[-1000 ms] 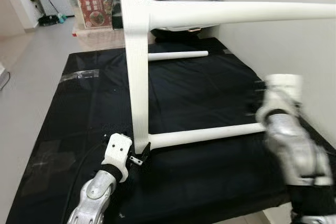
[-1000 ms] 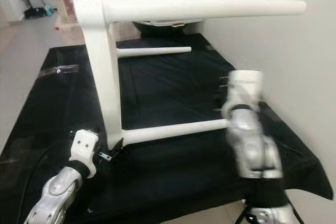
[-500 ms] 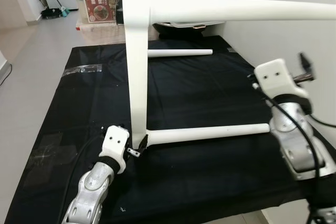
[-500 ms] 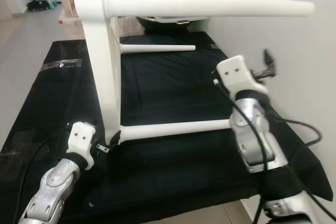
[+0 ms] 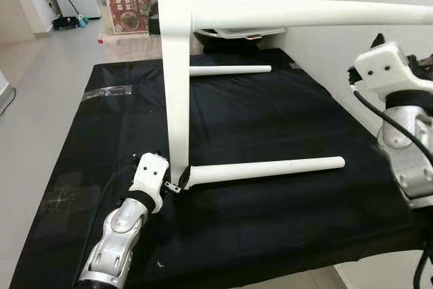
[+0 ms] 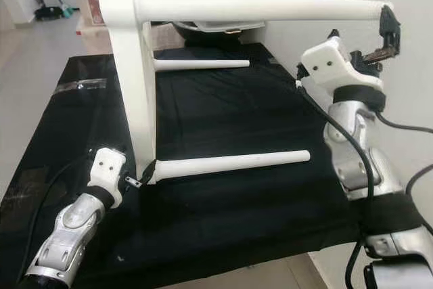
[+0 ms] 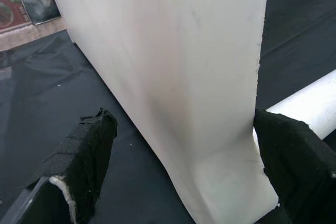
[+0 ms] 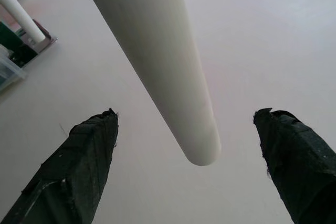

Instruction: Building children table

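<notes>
Both arms silver, segmented metal with black joints. White blocky wrist housings — two small dark holes each. Black cables trail along forearms. Right gripper (image 6: 387,32) and left gripper (image 5: 181,184): black fingers, frayed padding.

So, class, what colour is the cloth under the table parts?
Black. The cloth shows best in the left eye view, under the white table frame.

White wall (image 5: 338,52), grey floor (image 5: 40,79)
</notes>
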Available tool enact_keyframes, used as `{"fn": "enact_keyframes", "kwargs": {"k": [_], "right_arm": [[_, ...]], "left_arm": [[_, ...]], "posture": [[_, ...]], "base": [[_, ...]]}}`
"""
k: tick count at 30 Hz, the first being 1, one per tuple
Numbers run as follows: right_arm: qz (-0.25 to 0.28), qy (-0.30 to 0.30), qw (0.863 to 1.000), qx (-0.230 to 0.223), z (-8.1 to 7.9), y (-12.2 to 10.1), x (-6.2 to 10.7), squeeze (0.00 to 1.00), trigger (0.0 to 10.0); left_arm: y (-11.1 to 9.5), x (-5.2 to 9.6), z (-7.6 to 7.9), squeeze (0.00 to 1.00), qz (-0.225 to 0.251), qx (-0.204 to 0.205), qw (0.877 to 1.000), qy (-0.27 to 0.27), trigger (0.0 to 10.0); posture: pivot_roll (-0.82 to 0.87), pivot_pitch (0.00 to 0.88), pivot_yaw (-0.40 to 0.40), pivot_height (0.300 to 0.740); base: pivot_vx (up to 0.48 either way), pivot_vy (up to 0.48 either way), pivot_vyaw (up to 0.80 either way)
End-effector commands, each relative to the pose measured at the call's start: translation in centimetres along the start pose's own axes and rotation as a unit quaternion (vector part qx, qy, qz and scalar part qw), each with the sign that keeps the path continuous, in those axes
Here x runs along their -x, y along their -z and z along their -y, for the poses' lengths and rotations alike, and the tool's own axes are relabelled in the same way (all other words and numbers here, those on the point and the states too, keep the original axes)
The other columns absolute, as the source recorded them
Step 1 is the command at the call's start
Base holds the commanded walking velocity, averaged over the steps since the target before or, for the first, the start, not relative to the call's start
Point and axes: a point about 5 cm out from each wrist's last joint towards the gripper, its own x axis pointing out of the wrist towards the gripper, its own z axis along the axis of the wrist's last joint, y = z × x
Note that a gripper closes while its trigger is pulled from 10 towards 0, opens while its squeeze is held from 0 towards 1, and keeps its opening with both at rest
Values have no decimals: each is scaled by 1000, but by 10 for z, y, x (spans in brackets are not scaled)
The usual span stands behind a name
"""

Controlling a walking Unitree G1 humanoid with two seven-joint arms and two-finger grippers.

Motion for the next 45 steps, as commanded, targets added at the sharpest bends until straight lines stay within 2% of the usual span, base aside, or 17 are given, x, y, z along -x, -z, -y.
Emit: {"fn": "enact_keyframes", "kwargs": {"k": [1, 4, 5, 9, 11, 12, 13, 15, 21, 22, 24, 32, 45], "right_arm": [[14, -5, 1000, -11, -5, -6, -1, 0, 10000], [22, -8, 1000, -19, -8, -10, 0, 0, 10000], [25, -10, 999, -27, -10, -10, 2, 0, 10000], [27, -11, 999, -27, -11, -9, 4, 0, 10000], [31, -11, 999, -26, -11, -8, 6, 0, 10000], [31, -11, 999, -26, -11, -8, 6, 0, 10000], [37, -9, 999, -19, -11, -8, 7, 0, 10000], [40, -9, 999, -16, -11, -9, 8, 0, 10000], [50, -13, 999, -6, -13, -10, 8, 0, 10000], [66, -18, 998, 6, -15, -14, 3, 0, 10000], [71, -19, 997, 10, -16, -15, 0, 0, 10000], [120, -35, 992, 28, -22, -35, -10, 0, 10000], [137, -55, 989, 33, -33, -45, -16, 0, 10000]], "left_arm": [[4, 1, -12, 0, -5, -9, 999, -39, 10000], [4, 1, -18, 0, -3, -9, 998, -65, 10000], [2, 1, -26, 0, 3, -9, 996, -91, 10000], [2, 1, -35, 0, 5, -7, 993, -114, 10000], [1, 2, -45, 0, 6, -7, 990, -142, 10000], [1, 2, -45, 0, 6, -7, 990, -142, 10000], [0, 2, -54, 0, 8, -5, 986, -167, 10000], [0, 2, -55, 0, 8, -4, 985, -171, 10000], [1, 1, -50, 0, 6, -4, 988, -157, 10000], [2, -1, -44, 0, 6, -1, 989, -148, 10000], [2, -2, -43, 0, 6, 0, 989, -146, 10000], [7, -4, -40, 0, 0, 3, 989, -147, 10000], [10, -6, -38, 0, -4, 4, 989, -146, 10000]], "posture": [[11, 0, -33, 740], [13, 0, -32, 740], [11, 0, -29, 740], [10, 0, -27, 740], [8, 0, -24, 740], [8, 0, -24, 740], [6, 0, -23, 740], [7, 0, -24, 740], [5, 0, -22, 740], [2, 0, -24, 740], [2, 0, -24, 740], [0, 0, -32, 740], [-3, 0, -34, 740]], "base": [[0, 0, 0], [0, 0, 0], [0, 0, 0], [0, 0, 0], [0, 0, 0], [0, 0, 0], [0, 0, 0], [0, 0, 0], [0, 0, 0], [0, 0, 0], [0, 0, 0], [0, 0, 0], [0, 0, 0]]}}
